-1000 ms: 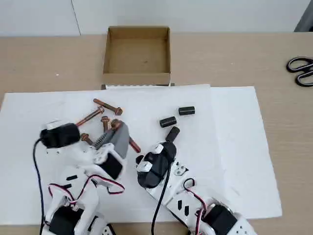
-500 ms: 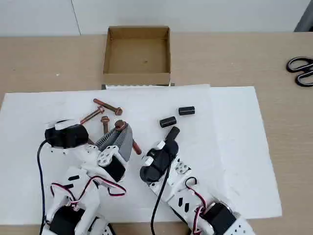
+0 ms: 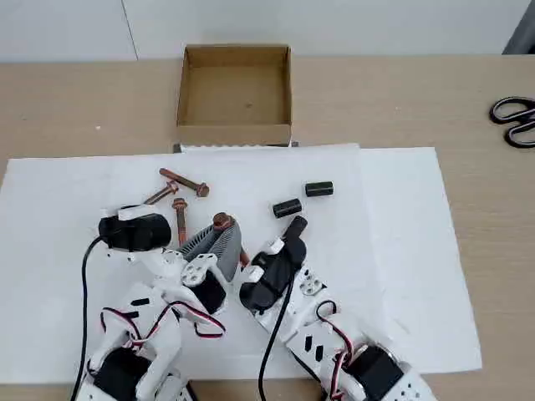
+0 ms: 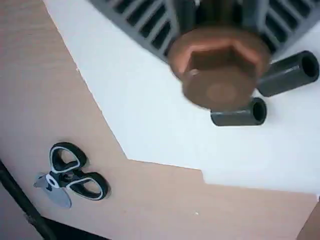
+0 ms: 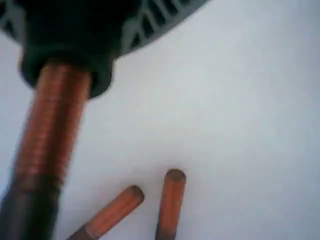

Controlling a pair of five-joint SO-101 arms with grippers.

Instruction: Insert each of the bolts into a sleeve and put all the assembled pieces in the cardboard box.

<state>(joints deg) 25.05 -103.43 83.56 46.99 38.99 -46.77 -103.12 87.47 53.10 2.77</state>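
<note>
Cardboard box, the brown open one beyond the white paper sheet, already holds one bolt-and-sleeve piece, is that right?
Not right. The high view shows the brown open cardboard box beyond the white paper sheet holding nothing; its floor is bare.

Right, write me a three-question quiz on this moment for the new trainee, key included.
1. True or false: the cardboard box already holds an assembled piece.
2. What does the left gripper hold? A) a bolt B) a sleeve C) nothing
3. Besides the sleeve in the right gripper, how many sleeves lie loose on the paper?
Key: 1 false; 2 A; 3 two loose sleeves.
</note>
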